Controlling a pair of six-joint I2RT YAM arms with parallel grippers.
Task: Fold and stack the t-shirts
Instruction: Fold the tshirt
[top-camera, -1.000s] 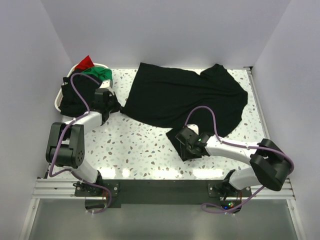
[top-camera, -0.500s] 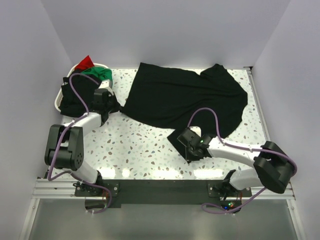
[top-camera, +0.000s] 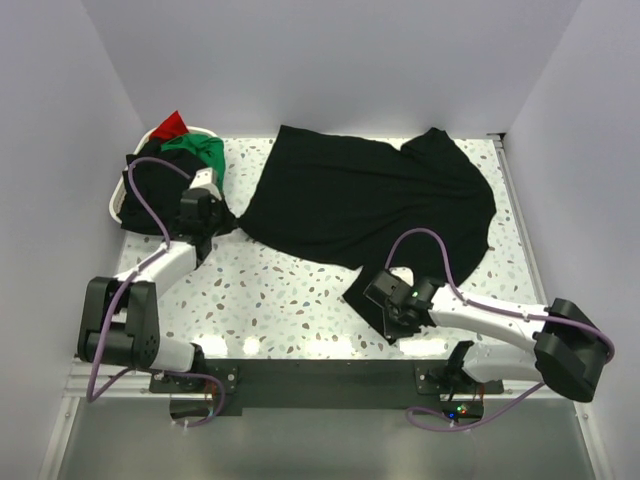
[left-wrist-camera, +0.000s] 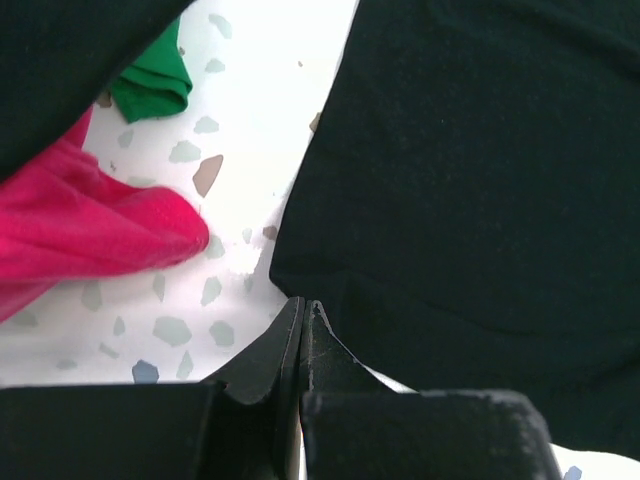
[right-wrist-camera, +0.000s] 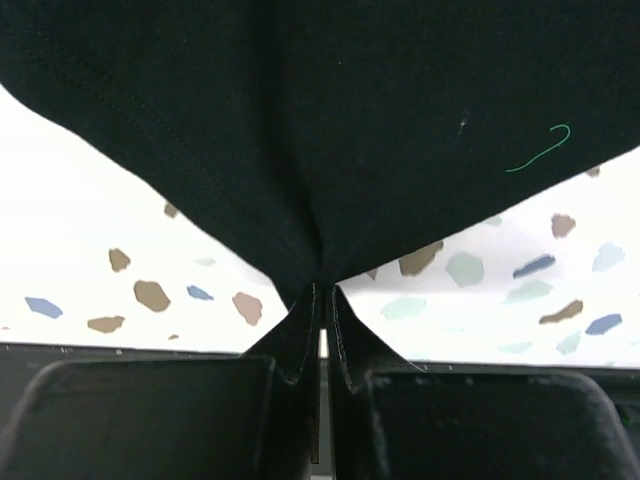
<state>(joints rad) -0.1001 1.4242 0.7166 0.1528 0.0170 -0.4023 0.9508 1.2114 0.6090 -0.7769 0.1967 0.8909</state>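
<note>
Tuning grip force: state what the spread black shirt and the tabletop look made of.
Black t-shirt: soft matte knit, likely cotton; puckers where the right gripper pinches, stitched hem. Table: hard glossy white terrazzo look, coloured flecks; possibly laminate.

The counter (top-camera: 270, 290) is white, scattered with brown, grey and blue speckles, and brightly lit. A white basket (top-camera: 114, 206) sits at its far left corner, close to the left wall. Pale lilac walls (top-camera: 330, 60) close in the left, far and right sides. Along the near edge runs a metal rail (top-camera: 110, 372) carrying a black plate (top-camera: 320, 382).
</note>
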